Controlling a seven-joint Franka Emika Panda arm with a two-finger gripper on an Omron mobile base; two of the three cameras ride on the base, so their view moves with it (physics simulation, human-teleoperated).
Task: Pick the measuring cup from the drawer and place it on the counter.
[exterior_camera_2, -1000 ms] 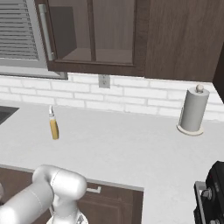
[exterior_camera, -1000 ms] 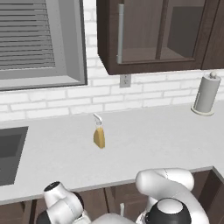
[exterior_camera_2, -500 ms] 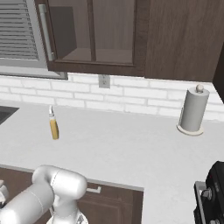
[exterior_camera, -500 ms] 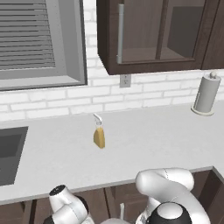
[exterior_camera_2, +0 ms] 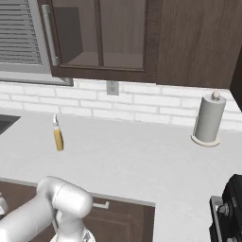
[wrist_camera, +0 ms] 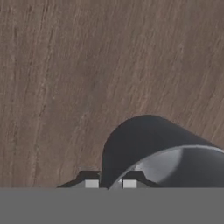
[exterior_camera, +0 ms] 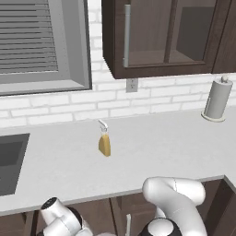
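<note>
Below the bench's front edge, the hand view looks closely at brown wood grain, the drawer (wrist_camera: 65, 65) surface, with the measuring cup (wrist_camera: 175, 162) at the lower right: one round grey metal cup seen from near, its dark outer wall curving up and its pale inner rim catching light. The cup's handle cannot be made out. The gripper (wrist_camera: 110, 183) shows as two small dark fingertips with pale pads at the bottom of that view, standing close together with a narrow gap; the cup's rim lies right at the right-hand tip, but whether the fingers are closed on it cannot be told.

On the bench (exterior_camera: 152, 152) stand two things, well apart. One amber bottle (exterior_camera: 104, 142) with a white nozzle stands upright near the middle-left, and one paper-towel roll (exterior_camera: 217, 99) stands upright on its holder at the far right against the wall. From the right base view the same bottle (exterior_camera_2: 57, 135) is at the left and the same roll (exterior_camera_2: 208, 119) at the right.

One sink (exterior_camera: 10, 161) is sunk into the bench at the left edge. Behind the bench runs a white brick wall with one outlet (exterior_camera: 132, 85). Above it hangs one glass-fronted dark cabinet (exterior_camera: 161, 37) with one long silver handle (exterior_camera: 126, 34), and one window with grey blinds (exterior_camera: 32, 41) is at the left. The white arm (exterior_camera: 175, 203) bends down below the bench edge in front of the dark lower cabinet fronts.
</note>
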